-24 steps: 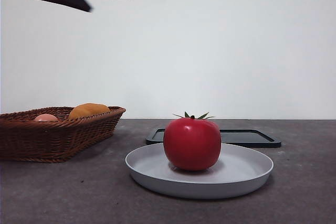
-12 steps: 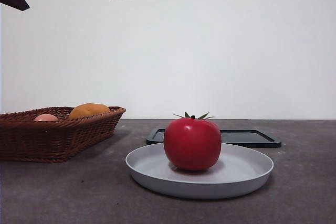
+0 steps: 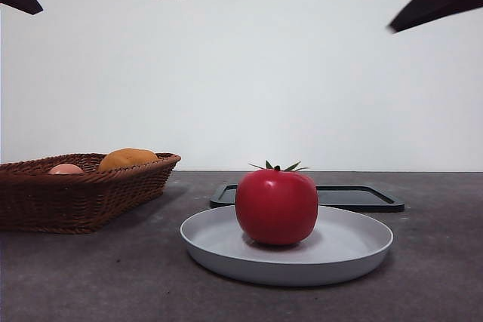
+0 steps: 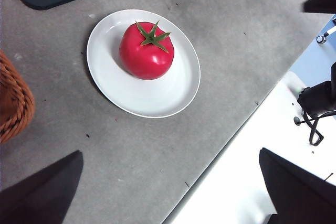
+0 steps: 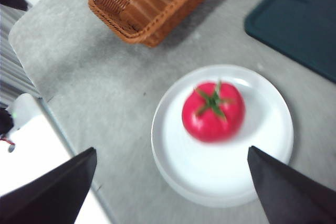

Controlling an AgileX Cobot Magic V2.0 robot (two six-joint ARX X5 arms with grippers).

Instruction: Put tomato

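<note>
Tomato (image 3: 276,207) sits upright, stem up, on the grey plate (image 3: 355,250). Right gripper (image 5: 170,192) hangs high above it, jaws wide apart; left gripper (image 4: 170,192) likewise apart, off to the side. Risk: a glancing descent could roll the glossy fruit off the shallow rim.

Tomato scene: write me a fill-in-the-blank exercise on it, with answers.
1. The tomato sits on a round grey ____.
2. The orange fruit lies in a woven ____.
3. Behind the plate lies a flat dark ____.
4. The left gripper and right gripper are both ____, holding nothing.

Missing words: plate; basket; tray; open
</note>
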